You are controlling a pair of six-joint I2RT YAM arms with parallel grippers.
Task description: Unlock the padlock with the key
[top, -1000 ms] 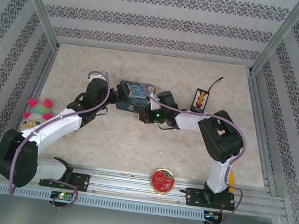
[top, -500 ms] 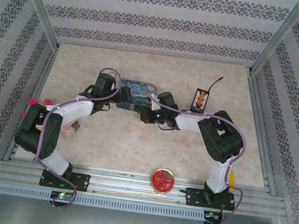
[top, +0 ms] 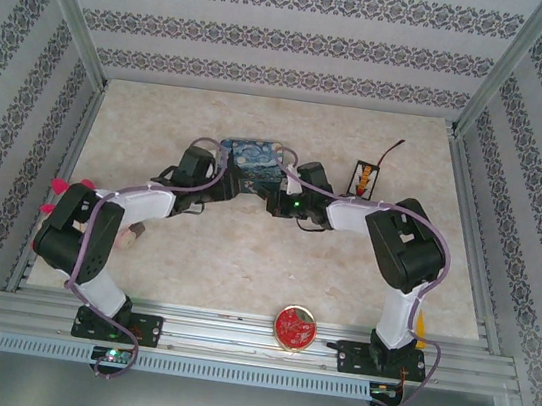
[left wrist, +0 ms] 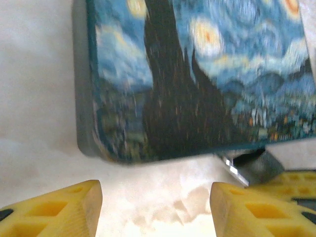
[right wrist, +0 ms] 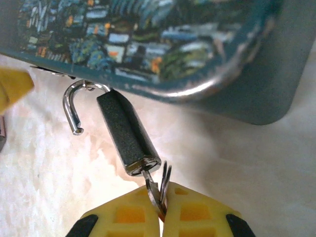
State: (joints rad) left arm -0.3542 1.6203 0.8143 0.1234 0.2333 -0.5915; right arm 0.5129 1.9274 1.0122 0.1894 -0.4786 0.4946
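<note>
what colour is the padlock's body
The padlock body is matte dark grey-black; the right wrist view shows it best.

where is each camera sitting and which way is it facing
Top external: fixed above and behind the arm bases, looking down at the table; left arm and right arm show.
Left wrist: on the left arm, facing the painted tin low across the table; its open left gripper at the bottom.
Right wrist: on the right arm, facing the padlock hooked at the tin's edge; right gripper pinching the key.
Shared: both wrist views face the same tin.
</note>
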